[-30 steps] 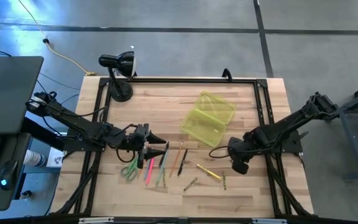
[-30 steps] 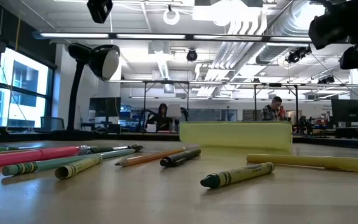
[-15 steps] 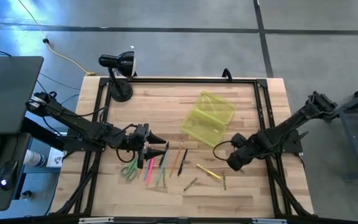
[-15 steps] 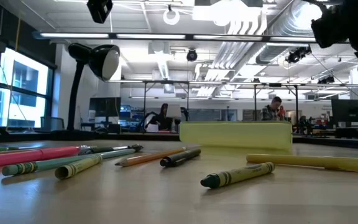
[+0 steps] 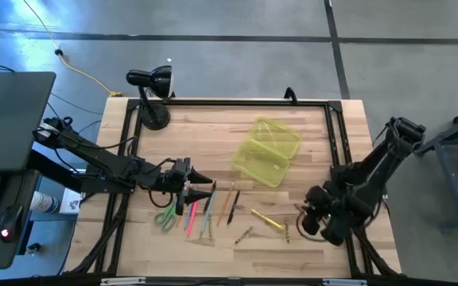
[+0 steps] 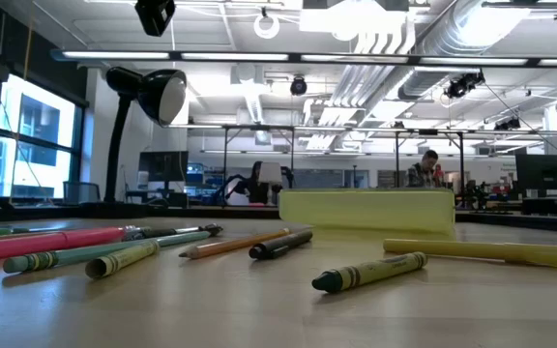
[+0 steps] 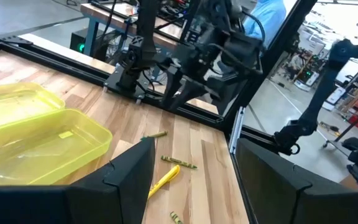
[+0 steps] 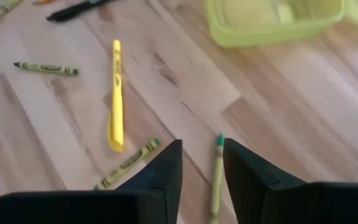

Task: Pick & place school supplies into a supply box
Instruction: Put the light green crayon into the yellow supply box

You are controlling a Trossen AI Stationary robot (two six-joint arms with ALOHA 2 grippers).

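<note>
— Where was the right gripper?
— Low by a green crayon, fingers parted, empty.
— The supply box?
— Open mid-table. The left gripper was spread above the pens.

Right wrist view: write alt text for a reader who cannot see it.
The right hand, fingers apart, points down at a wooden table over a green crayon. A yellow highlighter and two more crayons lie nearby; the open yellow-green box sits beyond.
</note>
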